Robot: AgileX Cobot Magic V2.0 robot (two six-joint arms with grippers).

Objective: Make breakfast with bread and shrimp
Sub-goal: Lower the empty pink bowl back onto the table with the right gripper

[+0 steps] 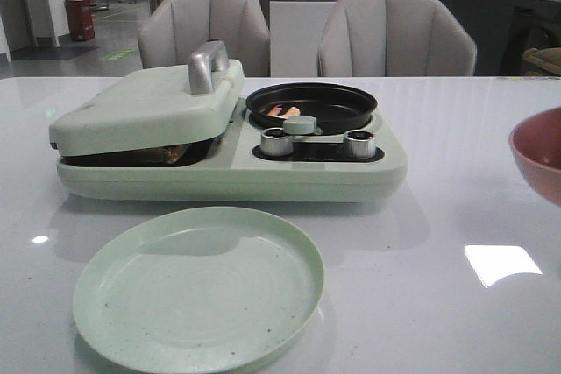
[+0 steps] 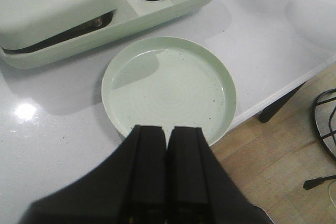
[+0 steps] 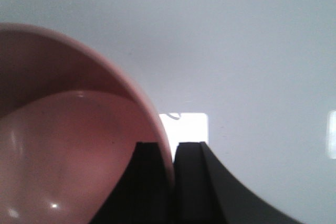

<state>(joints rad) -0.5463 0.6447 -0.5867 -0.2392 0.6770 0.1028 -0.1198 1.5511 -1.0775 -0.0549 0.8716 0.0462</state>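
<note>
We see the shrimp [image 1: 283, 112] lying in the black pan [image 1: 312, 105] of the green breakfast maker [image 1: 230, 164]. Bread [image 1: 171, 154] shows under its nearly lowered lid [image 1: 145, 109]. A green plate [image 1: 199, 287] sits in front. Our left gripper [image 2: 167, 145] is closed, empty. Our right gripper [image 3: 173, 153] pinches the pink bowl [image 3: 63, 140] rim.

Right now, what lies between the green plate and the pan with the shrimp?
In the front view, the cooker's front edge and its two silver knobs sit between the plate and the pan holding the shrimp.
</note>
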